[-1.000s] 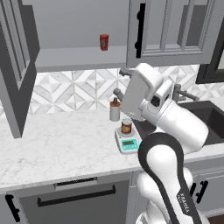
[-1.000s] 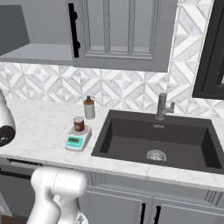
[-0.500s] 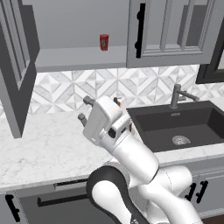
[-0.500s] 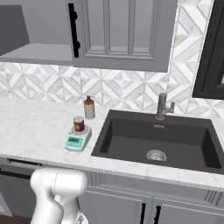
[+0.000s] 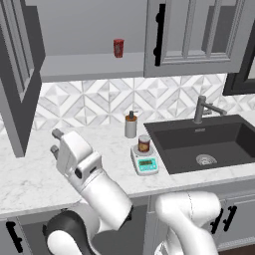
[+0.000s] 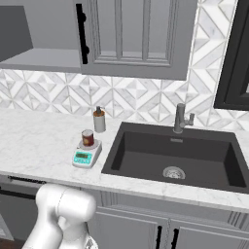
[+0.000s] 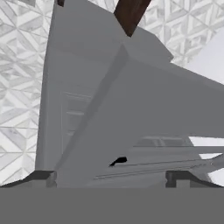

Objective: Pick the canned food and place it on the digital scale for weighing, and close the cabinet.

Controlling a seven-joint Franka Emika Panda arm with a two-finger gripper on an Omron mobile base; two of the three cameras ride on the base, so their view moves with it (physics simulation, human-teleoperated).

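While the canned food (image 5: pixel 144 144) sits on the digital scale (image 5: pixel 145 162) near the middle of the surface (image 5: pixel 30 174), the cabinet (image 5: pixel 20 74) door at upper left hangs open, and the end effector (image 7: pixel 109 177) has its tips spread wide, holding nothing

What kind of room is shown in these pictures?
Most likely a kitchen, a rendered one: a dark sink with a metal faucet set in a white marble counter, and grey glass-paned wall cabinets above patterned tiles.
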